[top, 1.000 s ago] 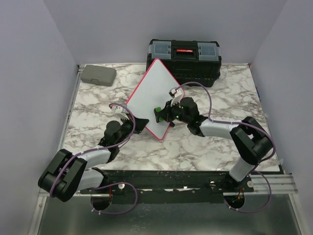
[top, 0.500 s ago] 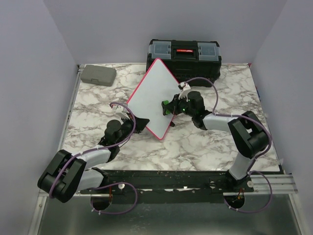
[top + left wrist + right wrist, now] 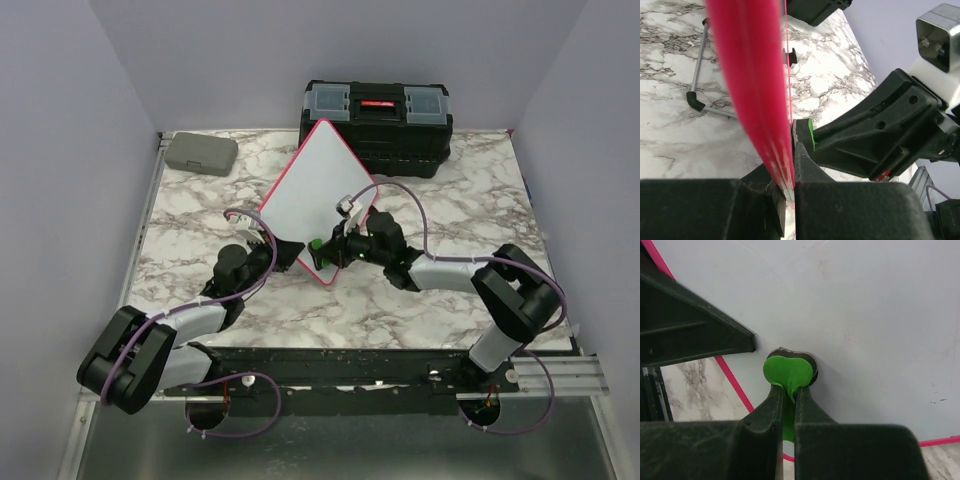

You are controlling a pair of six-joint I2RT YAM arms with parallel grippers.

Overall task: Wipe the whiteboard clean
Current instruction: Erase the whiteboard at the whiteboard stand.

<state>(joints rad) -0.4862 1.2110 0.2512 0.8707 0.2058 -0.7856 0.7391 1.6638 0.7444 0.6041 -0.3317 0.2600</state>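
You're wiping: left gripper (image 3: 792,145) clamps the whiteboard (image 3: 318,180) by its pink frame, right gripper (image 3: 788,390) pinches the green eraser (image 3: 787,371) lower centre in its view. Next, sweep toward the faint marks (image 3: 826,265) at upper centre.

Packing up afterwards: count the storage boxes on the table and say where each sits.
2. The black toolbox stands at the far edge, behind the whiteboard; the small grey case lies in the far left corner. The whiteboard might hide something small.

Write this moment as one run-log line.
left gripper: shut on whiteboard edge | right gripper: shut on green eraser, pressed on whiteboard
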